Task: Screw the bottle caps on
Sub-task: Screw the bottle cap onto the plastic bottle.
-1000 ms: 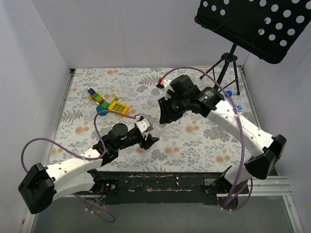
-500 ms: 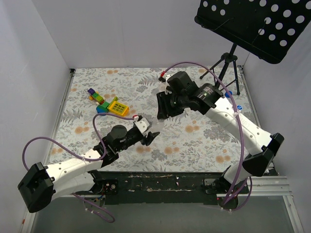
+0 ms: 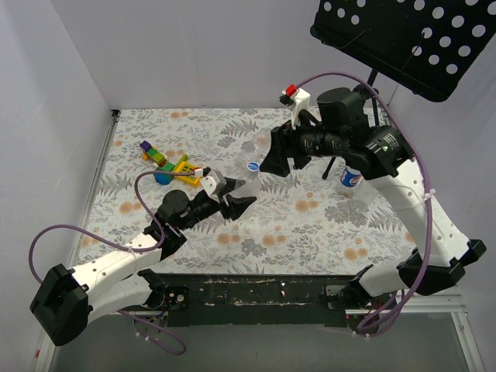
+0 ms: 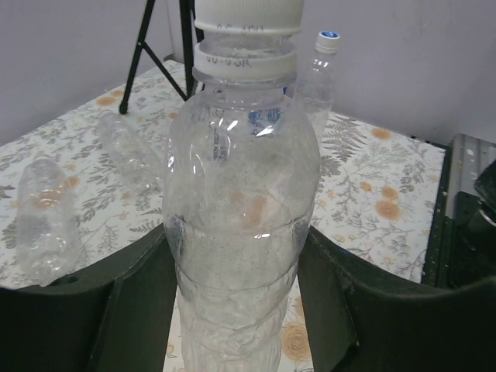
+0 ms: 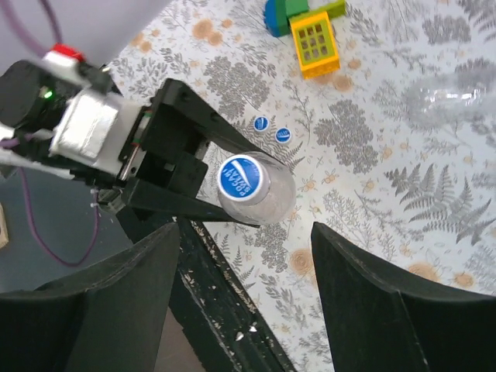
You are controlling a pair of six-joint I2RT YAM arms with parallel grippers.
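Since a second ago the right arm has risen and swung toward the rear, its jaws spreading off the top of the bottle, while the left arm has carried that bottle a little forward. Nearest the bases, the left pincer (image 3: 236,203) is clamped on the lower body of the clear bottle (image 4: 240,217). This looks like a bracing grip, meant to keep the bottle from spinning while the other arm turns the lid. The bottle is held upright above the floral surface (image 3: 310,225) near its middle, long axis vertical and neck pointing up. Its cap (image 5: 243,178), white-sided with a blue-printed top, sits on the neck. A thin line shows above the neck ring in the left wrist view, so I cannot tell whether it is fully tight. Above it hangs the right pincer (image 5: 244,232), wide apart and holding nothing, looking down at a slant on the cap; it seems to be either re-gripping for another turn or finished with this one. Just beyond the bottle, two loose caps (image 5: 262,122) lie flat on the surface. Farther back, two uncapped clear bottles (image 4: 46,209) lie on their sides, and a labelled bottle (image 3: 350,177) stands to the right. The toy blocks (image 3: 167,163) sit well off to the left.
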